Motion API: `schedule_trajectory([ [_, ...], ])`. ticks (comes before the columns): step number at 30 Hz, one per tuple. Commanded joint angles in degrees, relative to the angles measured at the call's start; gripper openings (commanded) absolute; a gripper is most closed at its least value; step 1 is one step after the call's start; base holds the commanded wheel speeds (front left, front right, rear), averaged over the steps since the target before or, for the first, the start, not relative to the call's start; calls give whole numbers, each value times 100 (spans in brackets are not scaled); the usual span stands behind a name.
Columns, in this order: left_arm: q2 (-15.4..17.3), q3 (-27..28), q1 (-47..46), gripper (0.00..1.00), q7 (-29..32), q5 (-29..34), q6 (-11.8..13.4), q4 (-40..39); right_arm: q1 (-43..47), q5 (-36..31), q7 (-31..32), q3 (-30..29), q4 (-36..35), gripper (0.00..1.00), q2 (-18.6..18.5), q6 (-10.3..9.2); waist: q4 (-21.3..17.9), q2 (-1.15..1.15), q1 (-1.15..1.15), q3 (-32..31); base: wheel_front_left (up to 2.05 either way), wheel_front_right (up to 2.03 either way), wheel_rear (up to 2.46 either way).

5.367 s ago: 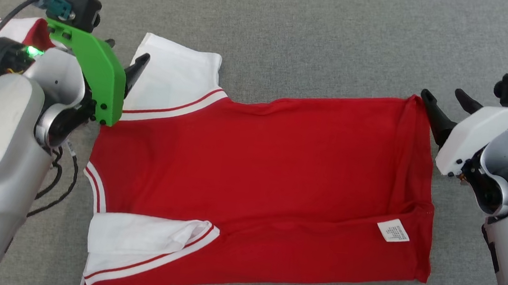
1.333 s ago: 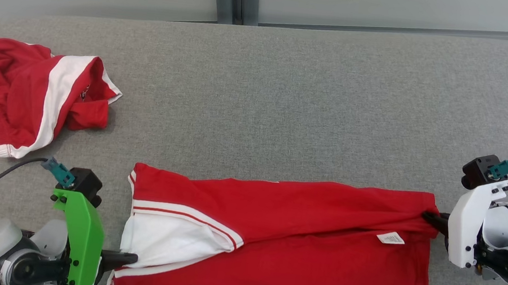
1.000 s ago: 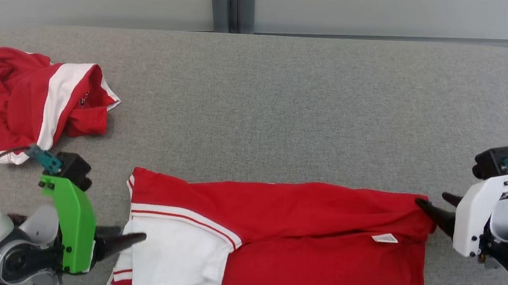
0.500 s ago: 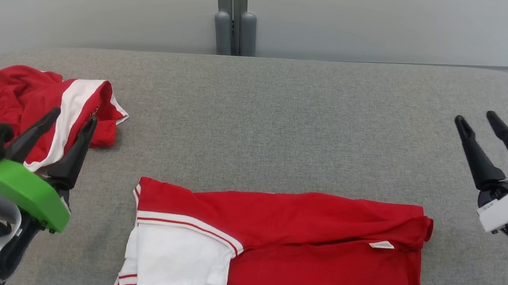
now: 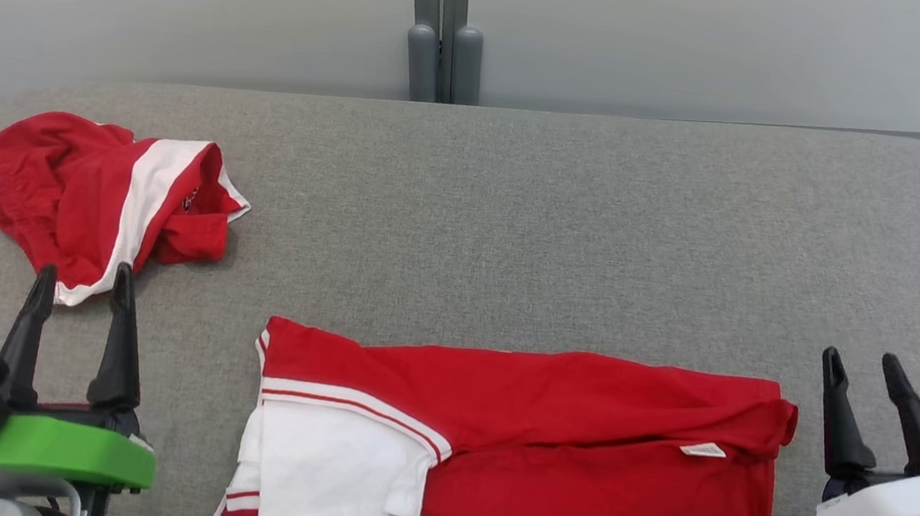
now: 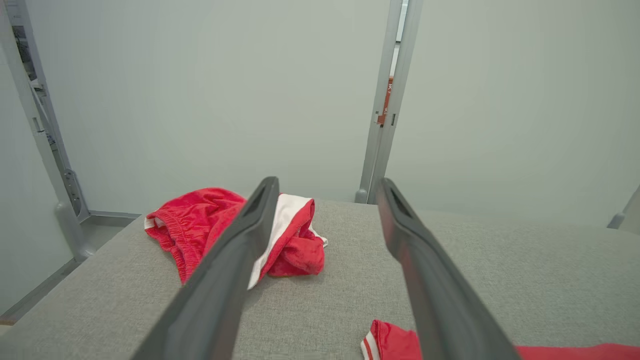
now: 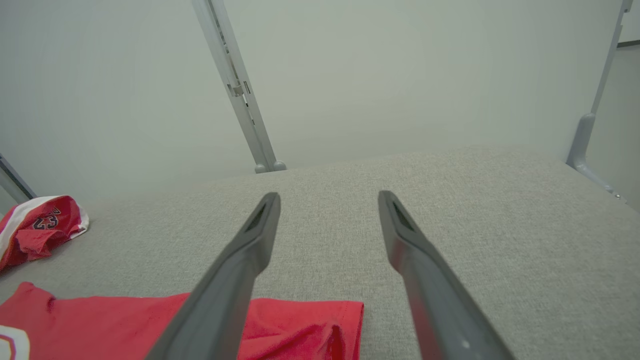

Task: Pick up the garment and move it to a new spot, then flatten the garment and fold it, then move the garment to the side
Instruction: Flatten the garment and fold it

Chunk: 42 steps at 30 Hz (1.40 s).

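The garment (image 5: 544, 438) is a red shirt with white sleeves and trim, folded into a long band across the near part of the grey padded table (image 5: 516, 213). Its white sleeve lies at the left end and a small white label shows near the right end. My left gripper (image 5: 80, 291) stands open off the garment's left end, fingers pointing level toward the wall, with nothing between them. Beyond the garment's right end my right gripper (image 5: 863, 364) is open and empty as well. One red corner of the garment (image 6: 390, 342) shows in the left wrist view, and its right end (image 7: 300, 325) in the right wrist view.
A second red and white garment (image 5: 99, 194) lies crumpled at the table's far left, also seen as the crumpled garment (image 6: 235, 230) past my left fingers. A pale wall with a grey post (image 5: 442, 25) stands behind the table. Bare grey padding stretches across the far and right parts.
Both grippers let go of the garment's ends, opened, and drew back to the lower corners with fingers level. The camera rose, showing more wall. The garment has been folded into a band.
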Motion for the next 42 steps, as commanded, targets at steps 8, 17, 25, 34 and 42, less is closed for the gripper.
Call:
schedule_trajectory([
  [8,-1026,802,412,100,-16,966,-851,305,-30,-201,264,-53,724,100,412,0,-13,0,0,153,0,0,0],
  [17,-1618,1149,191,100,-16,1544,-1511,679,-567,316,1401,-142,2064,100,690,-3,122,0,0,190,0,0,0],
  [25,-1846,1366,183,100,-17,1773,-1714,843,-712,747,2651,-121,2737,100,982,2,200,0,0,203,0,0,0],
  [34,-1990,1474,131,100,-17,1859,-1837,963,-757,845,3447,95,2590,0,1099,20,237,0,0,168,0,0,0],
  [42,-2055,1572,143,100,-17,1902,-1879,918,-875,1019,3077,-154,1968,0,698,0,187,0,0,203,0,0,0],
])
